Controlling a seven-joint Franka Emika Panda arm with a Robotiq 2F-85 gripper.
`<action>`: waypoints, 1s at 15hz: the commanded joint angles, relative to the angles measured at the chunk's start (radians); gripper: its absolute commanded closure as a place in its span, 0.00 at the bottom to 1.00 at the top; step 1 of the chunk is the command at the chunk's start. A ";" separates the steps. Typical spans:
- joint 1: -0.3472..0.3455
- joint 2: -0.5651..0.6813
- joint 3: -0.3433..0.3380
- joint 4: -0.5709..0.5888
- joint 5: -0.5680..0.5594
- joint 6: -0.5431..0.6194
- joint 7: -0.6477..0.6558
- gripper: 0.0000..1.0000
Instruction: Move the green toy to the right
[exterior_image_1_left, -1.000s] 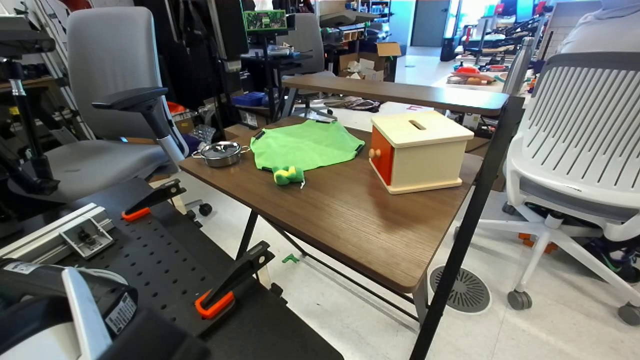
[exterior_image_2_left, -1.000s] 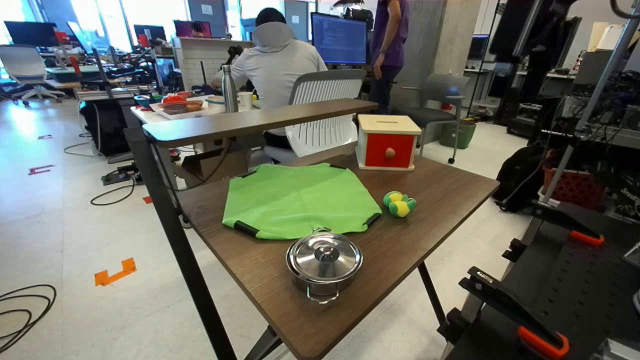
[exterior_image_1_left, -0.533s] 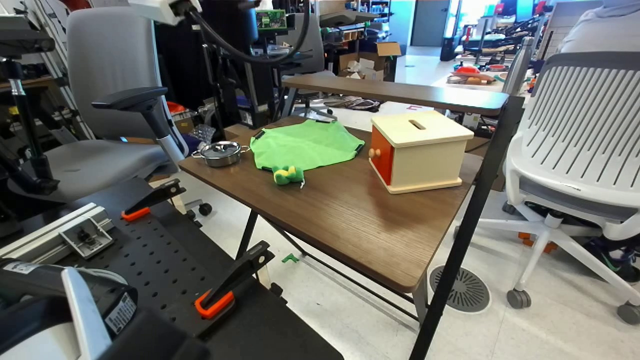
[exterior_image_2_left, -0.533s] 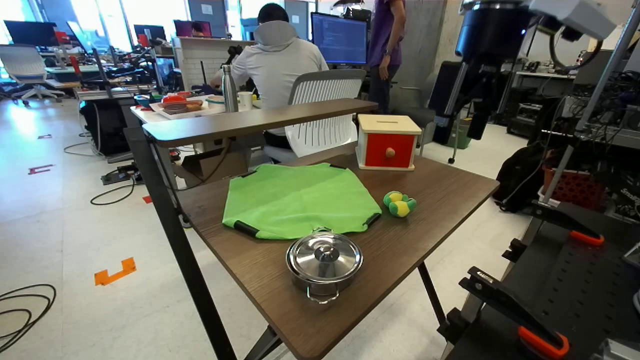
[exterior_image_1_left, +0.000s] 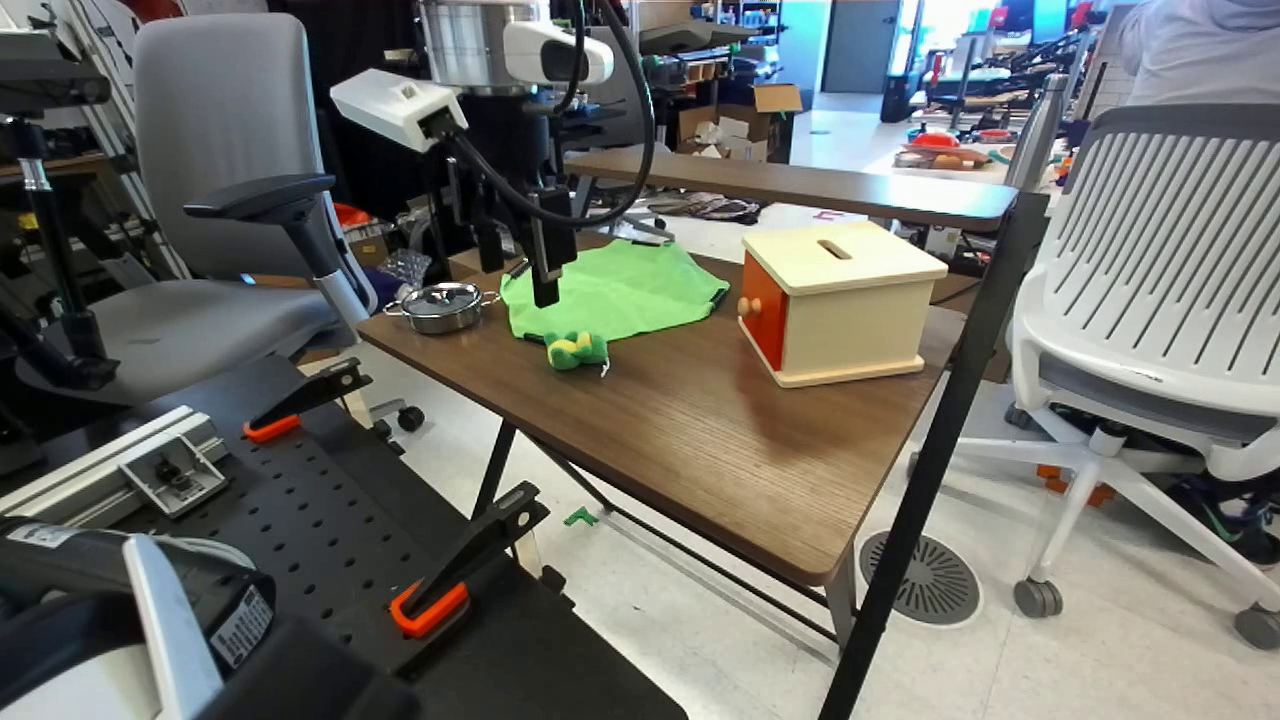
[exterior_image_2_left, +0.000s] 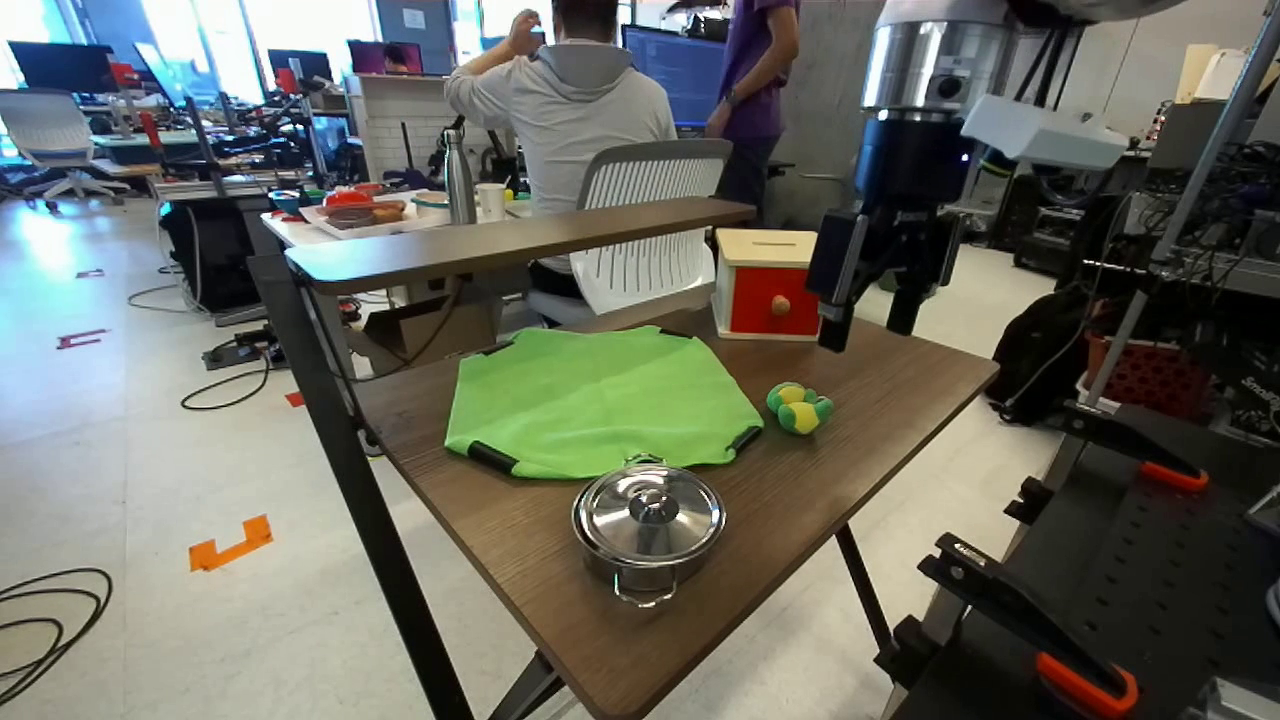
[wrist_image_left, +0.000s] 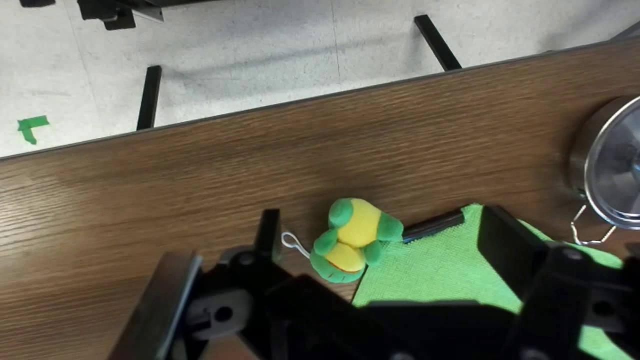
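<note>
Gripper (exterior_image_2_left: 868, 328) hangs above the counter (exterior_image_2_left: 880, 405), jaws spread wide, well apart from the green toy (exterior_image_2_left: 799, 408) lying there.

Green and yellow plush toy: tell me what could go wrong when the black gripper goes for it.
In the wrist view the green and yellow plush toy overlaps the edge of the light-green cloth sheet, so the open black gripper might drag both. The toy's white cord loop points toward one black finger and could snag. The toy also looks nearer that finger, so closing may shove it first.
</note>
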 joint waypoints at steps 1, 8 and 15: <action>-0.006 0.080 0.013 0.074 0.017 0.006 0.012 0.00; 0.014 0.216 0.002 0.188 -0.010 -0.013 0.065 0.00; 0.037 0.304 -0.010 0.264 -0.021 -0.030 0.107 0.03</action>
